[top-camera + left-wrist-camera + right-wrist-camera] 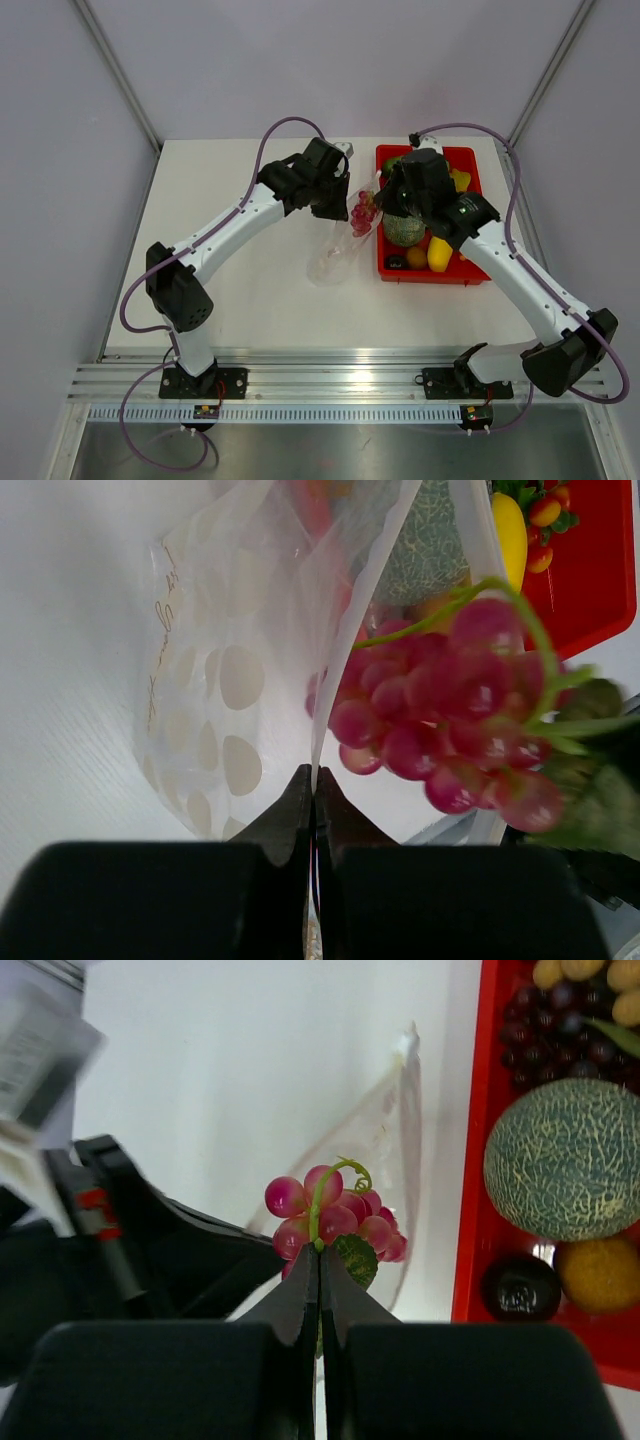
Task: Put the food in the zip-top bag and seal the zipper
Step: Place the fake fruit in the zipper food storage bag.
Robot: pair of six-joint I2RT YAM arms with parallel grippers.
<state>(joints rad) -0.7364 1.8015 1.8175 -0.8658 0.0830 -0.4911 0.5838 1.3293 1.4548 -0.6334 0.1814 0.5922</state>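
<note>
Tabletop [240, 300] white, walls [300, 60] grey; left gripper [313, 785] pinching bag [230, 680], right gripper [318, 1260] pinching grapes [340, 1222].

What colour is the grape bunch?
Pink-red grapes, green stem; clearest in the left wrist view.

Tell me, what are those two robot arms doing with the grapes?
They are packing toy food into a bag. The left pincer is shut on the edge of a clear zip-top bag, holding it. The right pincer is shut on the stem of a pink grape bunch and holds it right at the bag's mouth. Other food, like the melon, sits in the red tray. The bag is not sealed yet.
</note>
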